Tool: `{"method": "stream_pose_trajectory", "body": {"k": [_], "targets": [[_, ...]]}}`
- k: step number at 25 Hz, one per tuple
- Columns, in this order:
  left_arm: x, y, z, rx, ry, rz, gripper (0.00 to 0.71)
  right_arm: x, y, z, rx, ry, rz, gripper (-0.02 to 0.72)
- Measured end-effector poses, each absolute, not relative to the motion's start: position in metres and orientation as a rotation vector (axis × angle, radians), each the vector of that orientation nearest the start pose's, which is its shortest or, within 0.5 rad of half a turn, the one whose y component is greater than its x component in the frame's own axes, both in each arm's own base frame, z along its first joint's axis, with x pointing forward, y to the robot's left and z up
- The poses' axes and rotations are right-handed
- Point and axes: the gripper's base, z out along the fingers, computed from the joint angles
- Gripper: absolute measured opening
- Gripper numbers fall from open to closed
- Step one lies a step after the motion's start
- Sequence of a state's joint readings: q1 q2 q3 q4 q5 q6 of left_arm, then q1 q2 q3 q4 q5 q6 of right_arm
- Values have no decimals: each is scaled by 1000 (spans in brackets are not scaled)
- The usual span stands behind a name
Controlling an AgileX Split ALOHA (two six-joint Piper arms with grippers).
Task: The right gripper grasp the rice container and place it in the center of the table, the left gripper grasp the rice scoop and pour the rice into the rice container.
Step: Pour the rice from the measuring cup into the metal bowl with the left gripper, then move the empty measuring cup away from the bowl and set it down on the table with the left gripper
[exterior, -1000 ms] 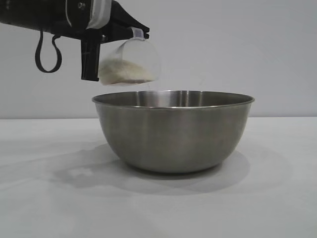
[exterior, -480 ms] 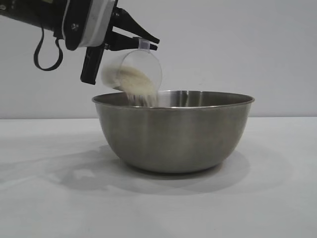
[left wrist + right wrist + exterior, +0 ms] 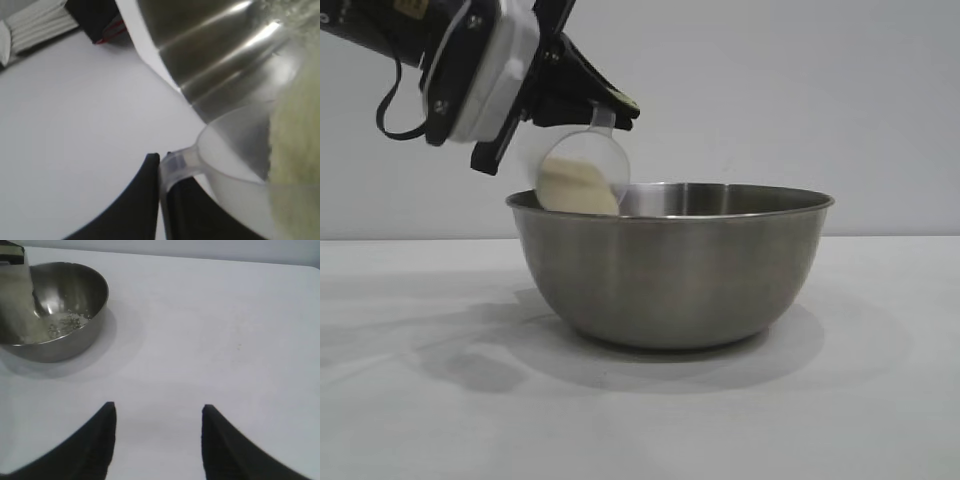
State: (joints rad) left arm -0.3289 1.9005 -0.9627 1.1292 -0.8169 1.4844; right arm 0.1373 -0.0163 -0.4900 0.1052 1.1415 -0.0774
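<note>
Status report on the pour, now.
Left gripper shut on rice scoop handle, scoop tipped over rice container rim, rice spilling in. Right gripper open, empty, clear of container. Nothing in the way.

left gripper [image 3: 605, 105] clamped, tilted; right gripper [image 3: 157, 412] apart

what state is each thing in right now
left gripper: shut on the scoop's handle, rolled over
rice scoop: tipped above the bowl's rim, partly full
rice: spilling from the scoop, some grains already in the bowl
rice container: upright on the table
right gripper: open, empty, away from the bowl
</note>
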Motion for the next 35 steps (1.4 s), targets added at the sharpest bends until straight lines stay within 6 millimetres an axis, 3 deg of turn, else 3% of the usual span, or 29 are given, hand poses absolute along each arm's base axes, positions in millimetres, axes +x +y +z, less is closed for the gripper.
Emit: {"method": "stream_pose_trajectory", "body": {"k": [12, 18, 23, 26, 31, 35], "targets": [[314, -204, 190, 1915, -384, 778, 0, -11, 7, 268, -236, 2105, 164, 328], [313, -206, 191, 1917, -354, 778, 0, -11, 7, 268, -236, 2105, 164, 328], [321, -204, 196, 1861, 19, 649, 0, -11, 7, 268, -236, 2105, 164, 328], [325, -202, 199, 1755, 411, 420, 0, -11, 7, 268, -236, 2105, 164, 328], [342, -192, 209, 1277, 1064, 81, 0, -11, 7, 268, -236, 2105, 164, 328], [356, -172, 214, 820, 1383, -155, 0, -11, 7, 268, -236, 2105, 164, 328]]}}
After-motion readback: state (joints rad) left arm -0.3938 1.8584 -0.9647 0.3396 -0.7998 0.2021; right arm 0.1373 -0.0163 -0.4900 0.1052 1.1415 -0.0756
